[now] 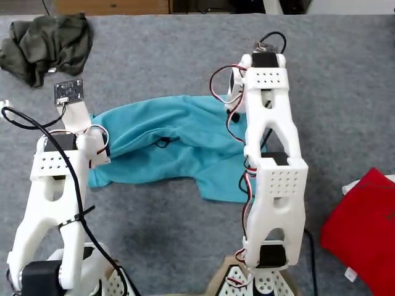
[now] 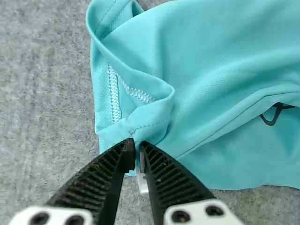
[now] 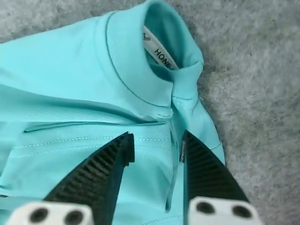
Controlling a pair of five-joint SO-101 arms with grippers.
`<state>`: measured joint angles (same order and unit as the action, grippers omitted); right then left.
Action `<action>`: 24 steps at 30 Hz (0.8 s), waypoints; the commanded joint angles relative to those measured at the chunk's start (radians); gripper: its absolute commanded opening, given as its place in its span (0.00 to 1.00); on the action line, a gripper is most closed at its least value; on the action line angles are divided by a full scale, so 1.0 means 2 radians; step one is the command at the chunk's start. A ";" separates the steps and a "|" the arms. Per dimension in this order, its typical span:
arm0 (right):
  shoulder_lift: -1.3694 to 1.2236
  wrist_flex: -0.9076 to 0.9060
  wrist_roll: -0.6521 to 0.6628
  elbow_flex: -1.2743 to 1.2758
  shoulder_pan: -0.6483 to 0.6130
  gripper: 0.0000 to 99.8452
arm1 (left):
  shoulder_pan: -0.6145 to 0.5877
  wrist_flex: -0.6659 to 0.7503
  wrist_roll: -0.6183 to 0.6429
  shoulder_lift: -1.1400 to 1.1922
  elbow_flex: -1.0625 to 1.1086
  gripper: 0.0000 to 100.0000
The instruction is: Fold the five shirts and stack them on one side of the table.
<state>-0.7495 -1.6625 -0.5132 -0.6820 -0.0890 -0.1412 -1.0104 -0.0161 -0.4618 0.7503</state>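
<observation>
Two holds needed: left gripper clamps the teal polo shirt at its hem; right gripper, spread over the collar, should close before lifting.

You will find the spread shirt lying across the middle of the table, between the two arms. The left gripper is at its left end, on a hem fold. The right gripper is over its right end, just beside the collar. A crumpled shirt lies in the far left corner, well apart. A third shirt lies at the near right edge.
</observation>
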 commanded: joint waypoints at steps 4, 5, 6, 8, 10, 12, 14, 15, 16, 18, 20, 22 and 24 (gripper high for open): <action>0.003 0.020 0.003 0.021 0.009 0.17 | 0.004 -0.001 0.002 -0.007 -0.021 0.02; 0.003 0.022 0.002 0.024 0.009 0.17 | 0.004 -0.001 0.002 -0.007 -0.021 0.02; 0.003 0.023 0.002 0.027 0.009 0.17 | 0.004 -0.001 0.002 -0.007 -0.021 0.02; 0.003 0.023 0.002 0.028 0.009 0.17 | 0.004 -0.001 0.002 -0.007 -0.021 0.02; 0.003 0.024 0.002 0.028 0.009 0.17 | 0.004 -0.001 0.002 -0.007 -0.021 0.02; 0.001 0.027 0.002 0.030 0.009 0.17 | 0.004 -0.001 0.002 -0.007 -0.021 0.02; -0.008 0.030 0.002 0.030 0.009 0.17 | 0.004 -0.001 0.001 -0.007 -0.021 0.02; -0.015 0.030 0.002 0.028 0.009 0.17 | 0.004 -0.001 0.001 -0.007 -0.021 0.02; -0.022 0.030 0.002 0.026 0.009 0.17 | 0.004 -0.001 0.001 -0.007 -0.021 0.02; -0.031 0.030 0.002 0.026 0.009 0.17 | 0.004 -0.001 0.001 -0.007 -0.021 0.02; -0.033 0.028 0.002 0.023 0.008 0.17 | 0.004 -0.001 0.000 -0.007 -0.021 0.02; -0.033 0.026 0.002 0.013 0.008 0.17 | 0.004 -0.001 0.000 -0.007 -0.021 0.02; -0.033 0.026 0.002 0.010 0.008 0.17 | 0.004 -0.001 0.000 -0.007 -0.021 0.02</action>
<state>-0.8232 -1.6103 -0.5132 -0.6237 -0.0905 -0.1412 -1.0104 -0.0161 -0.4618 0.7503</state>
